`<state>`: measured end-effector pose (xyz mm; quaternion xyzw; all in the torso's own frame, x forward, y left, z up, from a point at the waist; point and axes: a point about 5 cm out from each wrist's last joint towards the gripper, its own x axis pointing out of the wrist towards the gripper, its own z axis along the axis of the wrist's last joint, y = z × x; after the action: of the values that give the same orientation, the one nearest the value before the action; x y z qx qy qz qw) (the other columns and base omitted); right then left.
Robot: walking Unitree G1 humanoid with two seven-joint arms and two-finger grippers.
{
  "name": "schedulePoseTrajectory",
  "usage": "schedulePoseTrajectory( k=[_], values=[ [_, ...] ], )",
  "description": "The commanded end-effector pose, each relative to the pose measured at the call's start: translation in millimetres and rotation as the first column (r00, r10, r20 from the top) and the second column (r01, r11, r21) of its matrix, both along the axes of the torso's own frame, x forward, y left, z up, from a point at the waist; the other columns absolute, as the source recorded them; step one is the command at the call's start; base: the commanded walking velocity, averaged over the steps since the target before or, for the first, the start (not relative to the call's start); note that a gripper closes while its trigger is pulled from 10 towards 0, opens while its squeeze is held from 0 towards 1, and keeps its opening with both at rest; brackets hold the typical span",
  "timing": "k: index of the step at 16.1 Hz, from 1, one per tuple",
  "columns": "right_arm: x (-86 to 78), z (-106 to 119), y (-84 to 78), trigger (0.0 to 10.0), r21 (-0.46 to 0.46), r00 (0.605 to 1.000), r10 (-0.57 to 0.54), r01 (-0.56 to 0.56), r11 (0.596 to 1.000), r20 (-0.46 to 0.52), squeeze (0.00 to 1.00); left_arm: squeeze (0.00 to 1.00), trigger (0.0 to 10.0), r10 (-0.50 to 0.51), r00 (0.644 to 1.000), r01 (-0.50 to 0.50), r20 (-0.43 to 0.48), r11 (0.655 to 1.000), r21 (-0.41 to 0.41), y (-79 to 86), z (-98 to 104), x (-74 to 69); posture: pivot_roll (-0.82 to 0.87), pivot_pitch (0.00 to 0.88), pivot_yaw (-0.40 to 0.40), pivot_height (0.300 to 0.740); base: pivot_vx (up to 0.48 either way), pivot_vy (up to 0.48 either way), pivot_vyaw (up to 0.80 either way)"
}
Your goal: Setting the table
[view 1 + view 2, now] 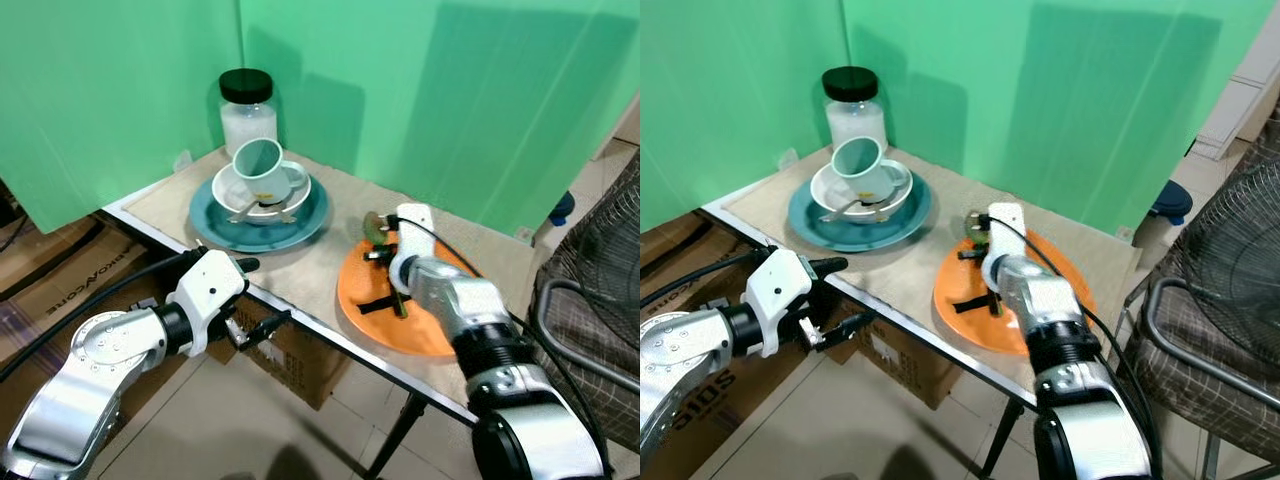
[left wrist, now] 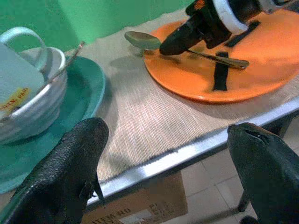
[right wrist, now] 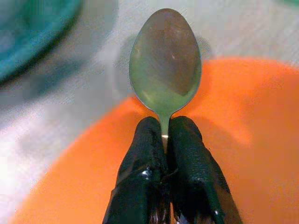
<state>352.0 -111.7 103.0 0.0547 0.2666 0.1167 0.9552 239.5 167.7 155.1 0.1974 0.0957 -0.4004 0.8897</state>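
A metal spoon (image 3: 165, 65) lies over the back left rim of an orange plate (image 1: 425, 325), its bowl hanging past the rim above the beige table mat. My right gripper (image 1: 383, 243) is shut on the spoon's neck, both fingers (image 3: 187, 140) pressed together just behind the bowl. A teal plate (image 1: 215, 225) at the back left carries a white bowl (image 1: 290, 190) with a pale cup (image 1: 258, 165) tilted in it and a utensil leaning on the bowl. My left gripper (image 1: 262, 295) hangs open at the table's front edge, above the level of the top, holding nothing.
A glass jar (image 1: 247, 110) with a black lid stands behind the teal plate. Two black strips (image 1: 378, 304) lie on the orange plate. Green screens close off the back. Cardboard boxes (image 1: 300, 360) sit under the table, and a wire fan (image 1: 600, 270) stands at the right.
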Motion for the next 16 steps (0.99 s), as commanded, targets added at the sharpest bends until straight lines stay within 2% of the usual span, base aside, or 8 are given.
schedulePoseTrajectory(
  k=[1, 4, 5, 6, 8, 10, 13, 16],
  values=[
    [2.4, 21.2, -9.1, 0.0, 0.044, 0.996, -0.013, 0.010, 0.999, 0.088, 0.00, 0.00, 10.0, 0.009, 0.999, -0.008, 0.038, 1.000, -0.020, -3.3, 7.7, 5.5, 0.13, 0.000, -0.065, 0.740, 0.000, 0.000, 0.00],
    [-8.5, 57.0, -29.2, 0.0, 0.038, 0.964, -0.018, 0.008, 0.999, 0.266, 0.00, 0.00, 10.0, 0.071, 0.991, -0.063, 0.109, 0.995, -0.075, -16.0, 19.1, 19.6, 0.13, 0.000, -0.066, 0.740, 0.000, 0.000, 0.00],
    [-17.6, 74.6, -36.4, 0.8, 0.036, 0.931, -0.018, 0.005, 0.999, 0.366, 0.00, 0.00, 10.0, 0.139, 0.977, -0.123, 0.161, 0.987, -0.107, -23.6, 24.3, 28.6, 0.12, 0.000, -0.066, 0.740, 0.000, 0.000, 0.00],
    [-25.7, 80.7, -40.1, 10.0, 0.053, 0.921, -0.025, 0.004, 0.999, 0.388, 0.00, 0.00, 10.0, 0.175, 0.968, -0.152, 0.181, 0.979, -0.132, -29.0, 27.1, 33.5, 0.12, 0.000, -0.064, 0.740, 0.000, 0.000, 0.00],
    [-55.7, 95.9, -48.1, 10.0, -0.013, 0.854, -0.014, 0.024, 1.000, 0.521, 0.00, 0.00, 10.0, 0.232, 0.952, -0.193, 0.200, 0.961, -0.197, -47.2, 30.5, 39.5, 0.10, 0.000, -0.057, 0.740, 0.000, 0.000, 0.00],
    [-74.2, 91.1, -51.7, 10.0, -0.024, 0.848, -0.043, 0.065, 0.998, 0.528, 0.00, 0.00, 10.0, 0.270, 0.941, -0.226, 0.202, 0.950, -0.215, -52.3, 28.2, 37.3, 0.09, 0.000, -0.051, 0.740, 0.000, 0.000, -0.39],
    [-86.5, 77.6, -59.0, 10.0, -0.014, 0.856, -0.134, 0.162, 0.987, 0.500, 0.00, 0.00, 10.0, 0.312, 0.934, -0.267, 0.175, 0.934, -0.239, -52.3, 25.4, 37.1, 0.08, 0.000, -0.051, 0.740, 0.000, 0.000, -0.80],
    [-88.9, 74.1, -55.1, 10.0, -0.001, 0.860, -0.164, 0.188, 0.982, 0.484, 0.00, 0.00, 10.0, 0.330, 0.929, -0.284, 0.166, 0.926, -0.248, -48.9, 26.8, 38.4, 0.08, 0.000, -0.047, 0.740, 0.000, 0.000, -0.80]
  ],
)
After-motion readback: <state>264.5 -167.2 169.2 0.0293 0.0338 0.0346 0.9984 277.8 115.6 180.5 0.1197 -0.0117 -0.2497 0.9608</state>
